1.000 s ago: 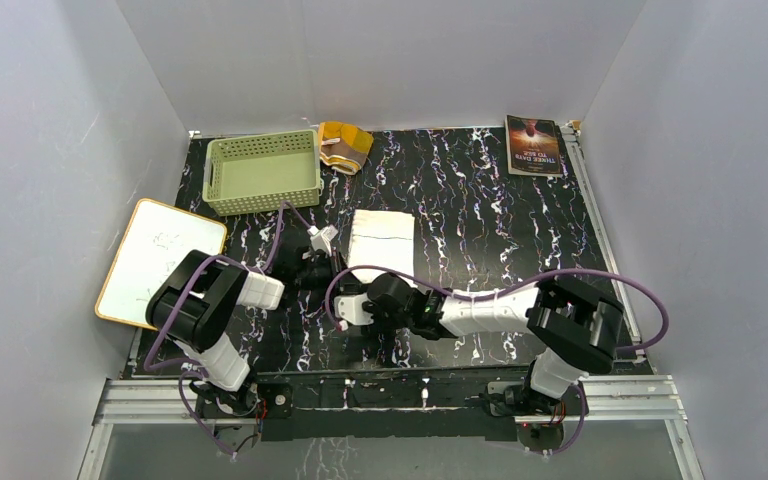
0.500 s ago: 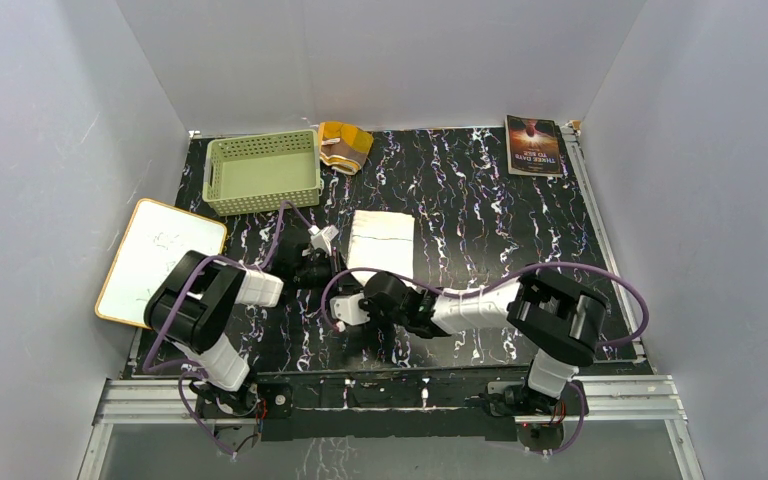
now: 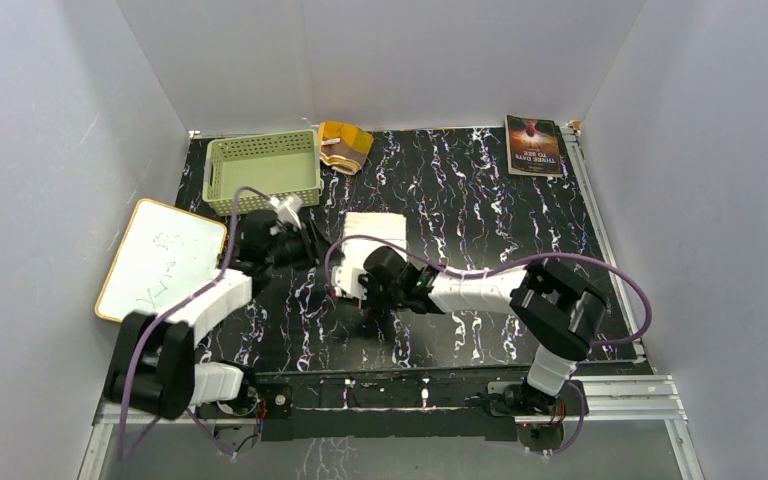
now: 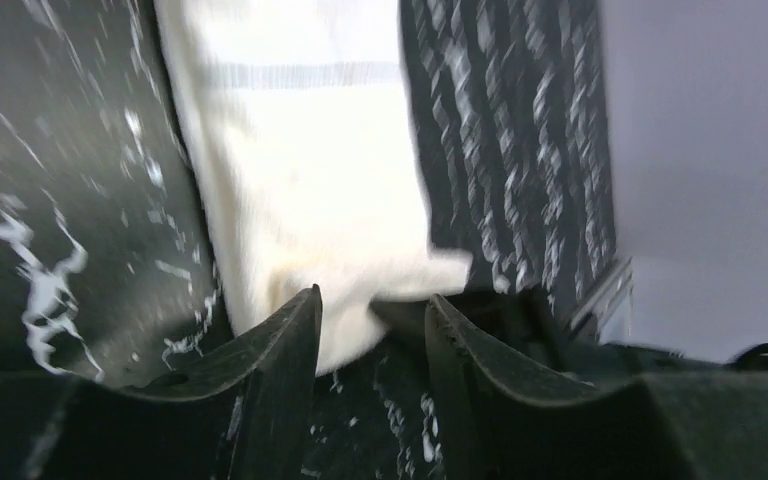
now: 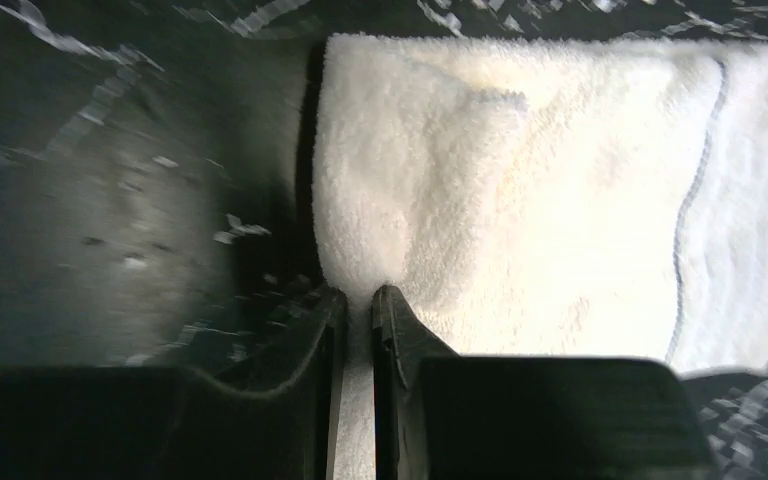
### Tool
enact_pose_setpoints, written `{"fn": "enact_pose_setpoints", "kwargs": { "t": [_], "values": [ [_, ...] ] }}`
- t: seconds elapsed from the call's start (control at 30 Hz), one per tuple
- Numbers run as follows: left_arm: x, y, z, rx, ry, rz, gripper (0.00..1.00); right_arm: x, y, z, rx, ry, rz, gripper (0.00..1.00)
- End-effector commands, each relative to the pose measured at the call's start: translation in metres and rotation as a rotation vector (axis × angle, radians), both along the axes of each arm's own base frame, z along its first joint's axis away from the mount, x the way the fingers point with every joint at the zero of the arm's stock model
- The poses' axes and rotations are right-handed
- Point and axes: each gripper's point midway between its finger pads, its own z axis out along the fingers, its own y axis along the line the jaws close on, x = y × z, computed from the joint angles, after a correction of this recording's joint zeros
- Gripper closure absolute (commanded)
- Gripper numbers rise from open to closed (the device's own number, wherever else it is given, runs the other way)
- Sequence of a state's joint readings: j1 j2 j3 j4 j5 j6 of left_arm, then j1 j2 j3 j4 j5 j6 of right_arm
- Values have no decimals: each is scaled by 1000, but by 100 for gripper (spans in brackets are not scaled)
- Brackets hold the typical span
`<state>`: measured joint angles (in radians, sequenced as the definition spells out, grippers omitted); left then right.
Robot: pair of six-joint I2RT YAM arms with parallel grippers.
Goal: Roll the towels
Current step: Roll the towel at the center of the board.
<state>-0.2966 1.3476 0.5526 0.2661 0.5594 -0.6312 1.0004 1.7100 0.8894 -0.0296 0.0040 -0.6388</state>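
Note:
The white towel (image 3: 376, 228) lies in the middle of the black marbled table. Its near end is lifted and folded back over itself. My right gripper (image 3: 372, 262) is shut on that near edge; in the right wrist view the fingers (image 5: 358, 300) pinch a fold of the white towel (image 5: 520, 200). My left gripper (image 3: 310, 248) is just left of the towel and open. In the left wrist view (image 4: 370, 315) its jaws stand apart, with a corner of the white towel (image 4: 300, 180) just beyond the tips. The brown and orange towel (image 3: 344, 143) sits bunched at the back beside the basket.
A green basket (image 3: 263, 172) stands at the back left. A white board with a tan edge (image 3: 160, 260) lies at the left edge under my left arm. A dark book (image 3: 534, 146) lies at the back right. Grey walls enclose the table.
My right gripper has shut on the towel's near edge, which is folded back, so the towel looks shorter. My left arm has swung out to the left and its gripper has moved back.

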Motion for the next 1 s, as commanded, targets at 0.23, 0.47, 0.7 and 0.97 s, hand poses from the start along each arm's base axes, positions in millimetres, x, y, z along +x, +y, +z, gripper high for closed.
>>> {"fn": "enact_pose_setpoints", "kwargs": {
  "t": [0.23,0.47,0.7,0.97],
  "values": [
    [-3,64,73,155,-104,108,47,-88,75,104,495,868,-193,95],
    [-24,70,75,155,-80,116,46,-75,92,126,711,1156,-247,100],
    [-33,71,92,165,-100,82,43,-58,121,122,718,1255,-77,100],
    [-44,67,93,132,-80,77,42,-36,117,104,896,1419,-51,100]
  ]
}}
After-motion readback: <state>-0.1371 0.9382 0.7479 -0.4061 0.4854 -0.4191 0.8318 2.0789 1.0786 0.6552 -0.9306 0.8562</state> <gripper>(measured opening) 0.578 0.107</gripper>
